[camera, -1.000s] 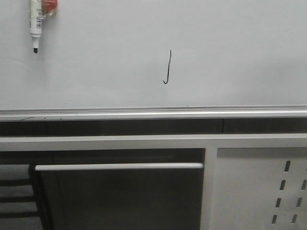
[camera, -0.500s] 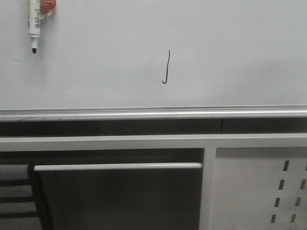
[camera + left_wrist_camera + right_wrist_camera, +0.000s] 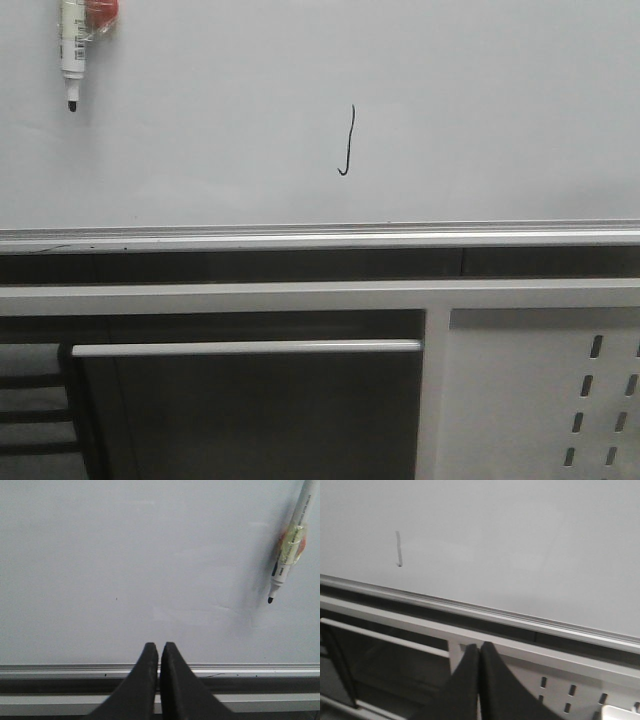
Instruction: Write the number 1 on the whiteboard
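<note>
One number 1 stands mid-board on the single whiteboard, one marker hanging at upper left, while the left gripper and right gripper each point boardward, fingers pressed together, empty.

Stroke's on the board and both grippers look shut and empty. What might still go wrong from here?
1. The number 1 is thin with a hooked foot, so it may read as a J.
2. The marker hangs uncapped on the whiteboard; its tip may dry or leave a stray mark.
3. The left gripper sits back from the board, but a swing could knock the marker.
</note>
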